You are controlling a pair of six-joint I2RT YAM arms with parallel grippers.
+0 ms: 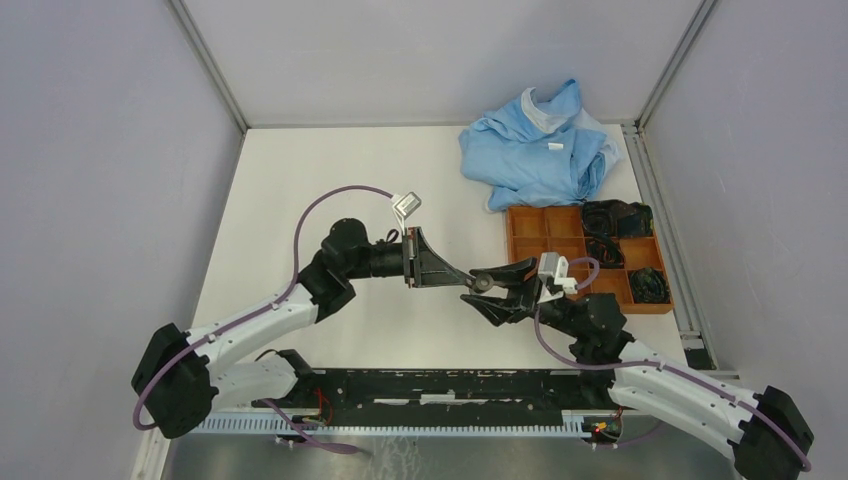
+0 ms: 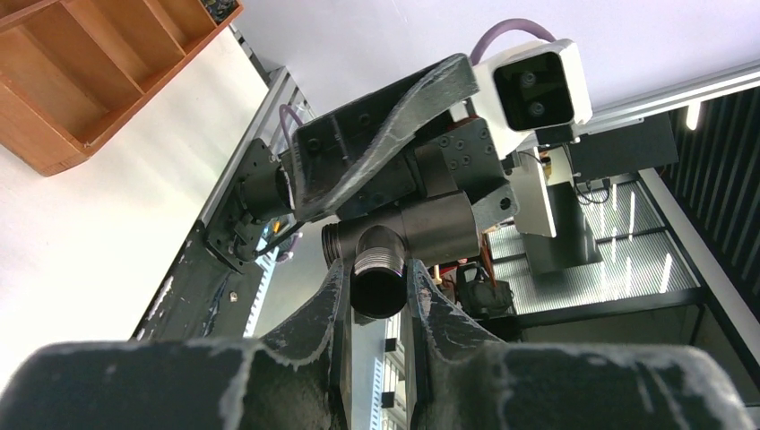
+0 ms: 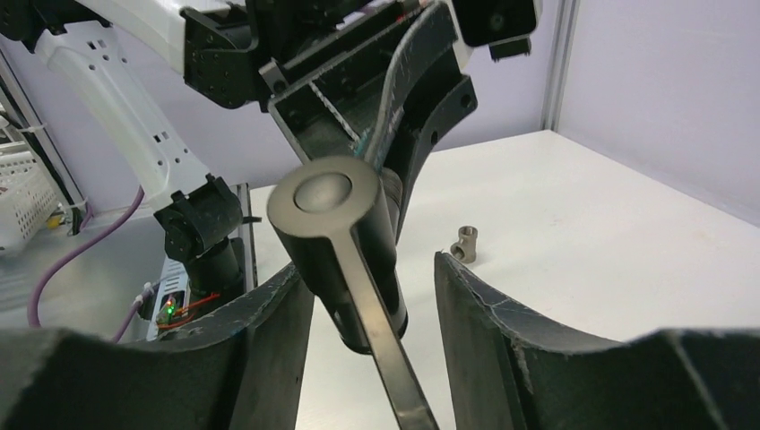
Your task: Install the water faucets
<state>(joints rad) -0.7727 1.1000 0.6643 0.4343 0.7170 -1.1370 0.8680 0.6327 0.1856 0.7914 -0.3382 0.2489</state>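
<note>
The left pincer point(image 2: 376, 270) is pressed onto the threaded stub of the T-shaped faucet point(image 2: 435, 228), holding it in mid-air between the two arms. The right pincer point(image 3: 369, 262) is spread around the faucet's capped end and flat lever, with a gap at one finger. Farther left, a small fitting point(image 3: 464, 243) sits alone on the white counter point(image 3: 574, 224).

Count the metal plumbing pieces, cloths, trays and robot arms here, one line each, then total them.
Metal plumbing pieces: 2 (faucet piece gripped in the left claw, small fitting loose on the table)
Blue cloth: 1
Wooden tray: 1
Robot arms: 2 (left arm, right arm)
Total: 6
</note>
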